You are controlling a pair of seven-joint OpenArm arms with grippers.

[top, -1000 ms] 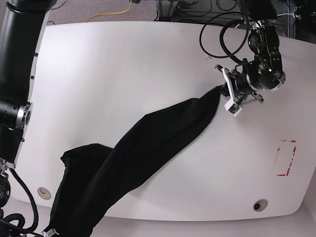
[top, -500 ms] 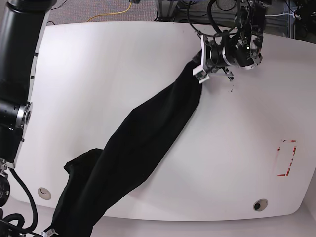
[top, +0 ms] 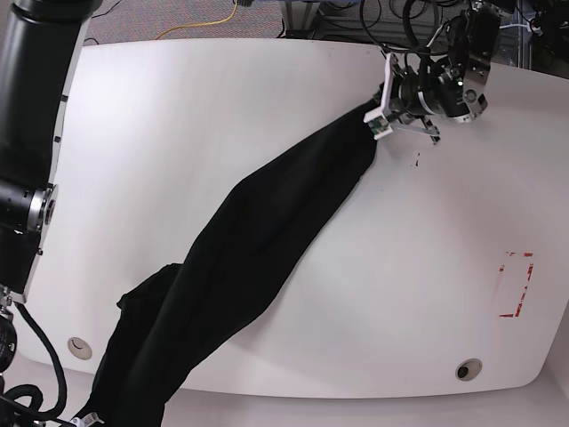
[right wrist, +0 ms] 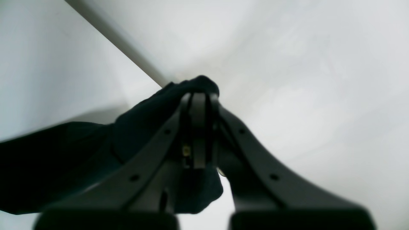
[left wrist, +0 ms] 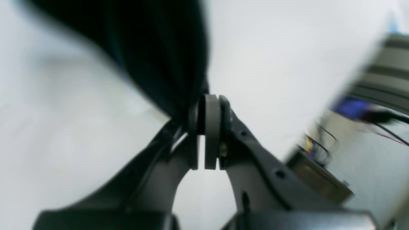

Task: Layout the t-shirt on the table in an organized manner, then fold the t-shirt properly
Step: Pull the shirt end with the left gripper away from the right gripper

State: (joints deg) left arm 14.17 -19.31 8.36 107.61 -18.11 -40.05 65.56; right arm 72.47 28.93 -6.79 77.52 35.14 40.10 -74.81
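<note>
The black t-shirt [top: 258, 240] lies as one long bunched band across the white table [top: 178, 133], from the near left corner to the far right. My left gripper [top: 380, 111] is shut on its far end near the table's back edge. In the left wrist view the left gripper [left wrist: 207, 108] pinches the dark t-shirt [left wrist: 153, 48]. In the right wrist view the right gripper [right wrist: 198, 108] is shut on a wad of t-shirt [right wrist: 80, 159] over the table edge. The shirt's print is hidden.
A red tape rectangle [top: 516, 285] marks the table's right side. Grommet holes sit near the front edge at right [top: 468, 368] and left [top: 80, 347]. The right arm's black column [top: 36, 98] fills the left border. A yellow cable [top: 204, 22] lies beyond the far edge.
The left gripper has carried the shirt's end a little nearer to the far edge. The shirt has stretched into a straighter, slightly wider band, and its lower left bulge has drawn in.
</note>
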